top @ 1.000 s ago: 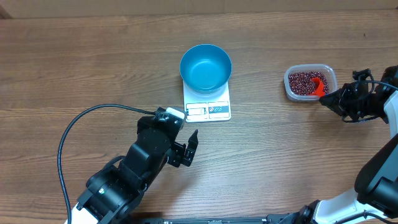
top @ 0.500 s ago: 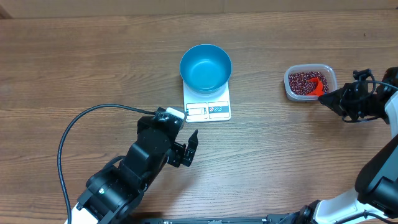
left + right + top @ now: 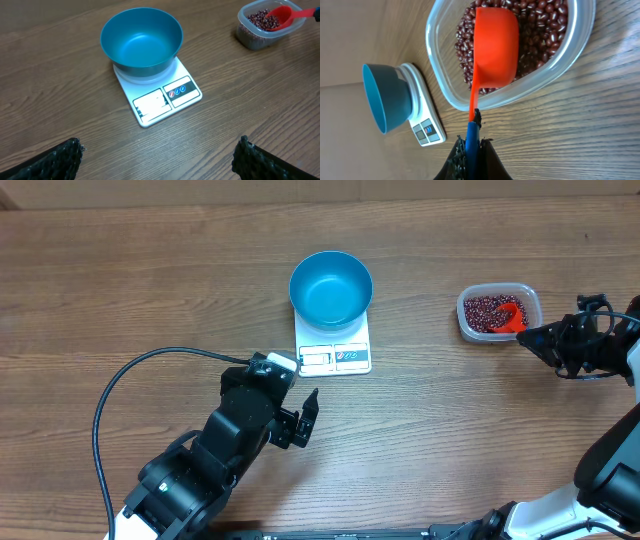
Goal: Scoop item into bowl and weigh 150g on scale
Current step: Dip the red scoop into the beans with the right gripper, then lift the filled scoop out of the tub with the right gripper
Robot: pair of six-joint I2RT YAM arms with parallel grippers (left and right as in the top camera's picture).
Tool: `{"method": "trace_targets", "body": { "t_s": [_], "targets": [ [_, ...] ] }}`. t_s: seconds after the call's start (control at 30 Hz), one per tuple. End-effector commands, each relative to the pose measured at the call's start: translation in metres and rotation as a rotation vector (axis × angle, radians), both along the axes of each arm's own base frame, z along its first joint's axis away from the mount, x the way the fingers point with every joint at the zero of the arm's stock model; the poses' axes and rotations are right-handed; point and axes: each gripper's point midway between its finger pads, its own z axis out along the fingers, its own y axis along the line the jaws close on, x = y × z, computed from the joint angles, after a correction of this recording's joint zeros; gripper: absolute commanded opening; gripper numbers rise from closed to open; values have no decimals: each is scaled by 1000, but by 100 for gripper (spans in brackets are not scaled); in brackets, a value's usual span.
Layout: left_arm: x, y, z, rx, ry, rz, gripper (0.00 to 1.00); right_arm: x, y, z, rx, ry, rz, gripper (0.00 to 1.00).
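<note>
Counts: one blue bowl [image 3: 331, 290], one white scale [image 3: 335, 358], one clear tub [image 3: 536, 302], one red scoop [image 3: 514, 322], one black cable [image 3: 130, 375] and my two grippers are showing at the worktop [image 3: 150, 270]; the beans [image 3: 485, 308] are too many to count.
Bowl: it is sitting upright on the scale's platform, its blue inside showing down to the bottom.
Scale: it is lying flat near the middle of the worktop, its display window and buttons facing my left gripper [image 3: 303, 420].
Beans: they are lying as a loose pile in the tub on my right side, well apart from the bowl.
Scoop: its cup is resting among the beans, and its handle is crossing the tub's rim.
Right gripper [image 3: 530, 338]: I am pinching the end of the scoop's handle, fingers pressed together on it, just outside the tub.
Left gripper: I am holding the fingers spread wide with nothing between them, high above the worktop and well apart from the scale.
Overhead view alone: it is showing the cable and both arms.
Left wrist view alone: it is showing the scale's separate button marks.
Right wrist view alone: it is showing single beans and the thin handle between my fingers.
</note>
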Motion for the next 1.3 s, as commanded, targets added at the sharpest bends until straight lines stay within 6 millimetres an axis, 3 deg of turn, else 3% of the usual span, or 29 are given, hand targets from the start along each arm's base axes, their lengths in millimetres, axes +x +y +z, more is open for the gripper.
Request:
{"method": "trace_targets", "body": {
  "t_s": [0.0,0.4,0.87,1.27],
  "targets": [
    [0,2,-2,18,-6,-3,100,2,4,3,41,-25,3,4],
    [0,2,-2,17,-6,-3,100,3,6,6,60,-39,5,4],
    [0,2,-2,18,-6,-3,100,1,-13,31,208,-143,-73,4],
    [0,2,-2,18,-6,-3,100,2,-10,47,295,-197,-79,4]
  ]
}}
